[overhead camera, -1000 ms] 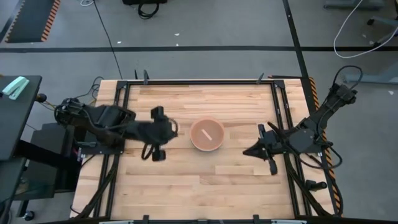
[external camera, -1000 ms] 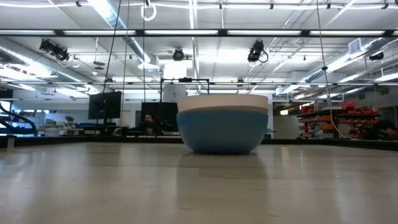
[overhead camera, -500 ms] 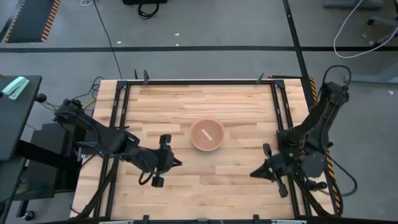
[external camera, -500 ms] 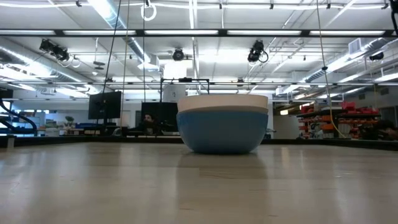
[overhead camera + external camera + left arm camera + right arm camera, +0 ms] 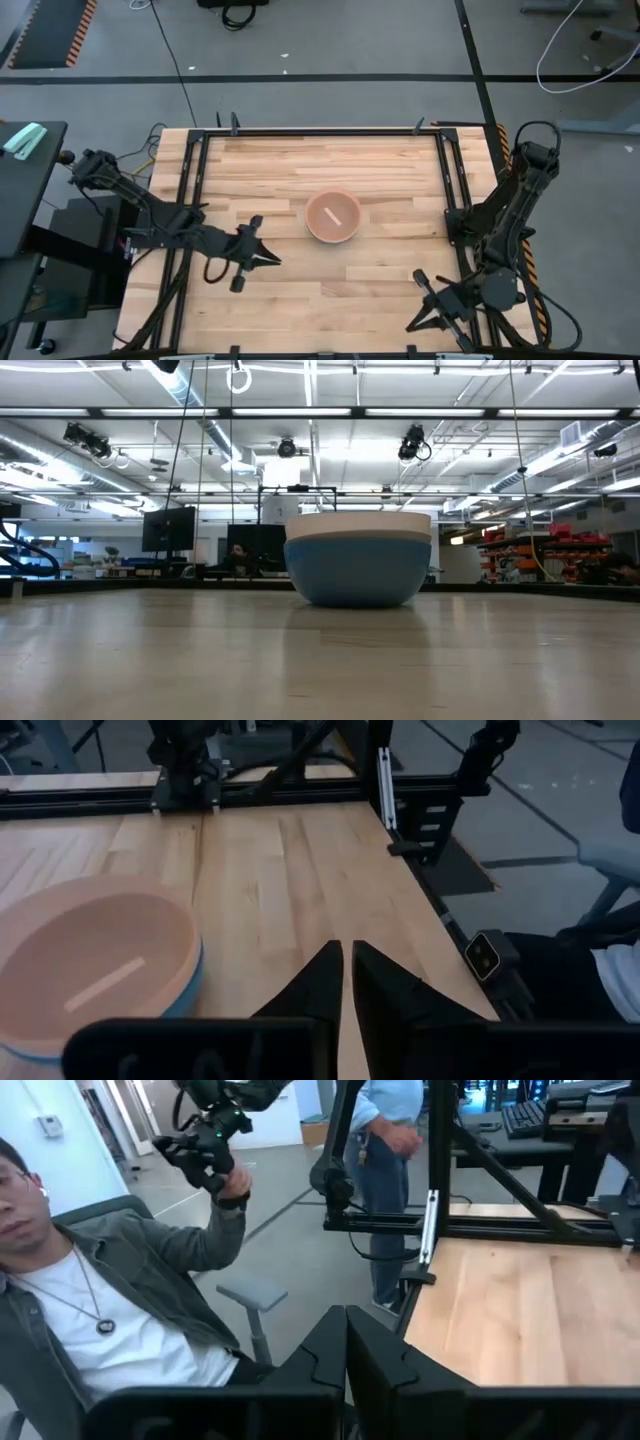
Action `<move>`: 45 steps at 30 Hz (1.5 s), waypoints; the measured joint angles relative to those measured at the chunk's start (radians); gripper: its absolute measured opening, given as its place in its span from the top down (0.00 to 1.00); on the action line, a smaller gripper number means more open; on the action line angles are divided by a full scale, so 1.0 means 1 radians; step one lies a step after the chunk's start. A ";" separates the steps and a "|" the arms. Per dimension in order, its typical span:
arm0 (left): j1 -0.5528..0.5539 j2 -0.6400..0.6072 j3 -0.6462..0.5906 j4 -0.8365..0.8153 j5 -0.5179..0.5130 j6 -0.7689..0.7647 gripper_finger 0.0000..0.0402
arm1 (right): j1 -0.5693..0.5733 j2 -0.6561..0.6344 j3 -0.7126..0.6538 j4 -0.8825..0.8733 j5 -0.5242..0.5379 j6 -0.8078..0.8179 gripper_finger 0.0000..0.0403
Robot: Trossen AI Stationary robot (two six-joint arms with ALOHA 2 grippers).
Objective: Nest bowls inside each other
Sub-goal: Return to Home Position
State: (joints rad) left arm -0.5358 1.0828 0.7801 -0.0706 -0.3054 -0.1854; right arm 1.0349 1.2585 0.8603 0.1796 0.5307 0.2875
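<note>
The three bowls sit nested in one stack (image 5: 332, 216) at the middle of the table, the salmon-pink bowl (image 5: 95, 960) innermost. In the low view the blue bowl (image 5: 352, 575) is outermost and rests by its base on the wood, with a grey-white band (image 5: 358, 535) and a paler rim above it. My left gripper (image 5: 272, 261) is shut and empty, left of the stack and nearer the near edge, pointing right (image 5: 347, 952). My right gripper (image 5: 409, 326) is shut and empty at the near right corner (image 5: 346, 1316).
Black rails (image 5: 447, 190) frame the wooden table top on its left, right and far sides. Beyond the table's edge, the right wrist view shows a seated person (image 5: 110, 1320) and a standing one (image 5: 385, 1140). Bare wood lies all around the stack.
Both arms have drawn back from the stack. My left gripper moved from just left of the bowls toward the near edge and a little left. My right gripper swung from right of the bowls toward the near right corner. The stack has stayed put.
</note>
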 joint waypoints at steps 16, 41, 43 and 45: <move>0.015 -0.126 -0.130 0.117 0.001 0.064 0.93 | -0.030 -0.502 -0.452 0.247 -0.051 -0.074 0.96; 0.329 -0.265 -0.471 0.588 0.357 0.099 0.93 | -0.226 -0.750 -0.638 0.310 -0.211 -0.186 0.96; 0.391 -0.279 -0.471 0.586 0.427 0.101 0.92 | -0.293 -0.750 -0.638 0.309 -0.280 -0.181 0.96; 0.458 -0.290 -0.471 0.584 0.502 0.102 0.91 | -0.369 -0.750 -0.638 0.309 -0.360 -0.172 0.96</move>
State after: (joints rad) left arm -0.0783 0.7929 0.3096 0.5134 0.1963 -0.0839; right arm 0.6663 0.5083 0.2226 0.4885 0.1704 0.1154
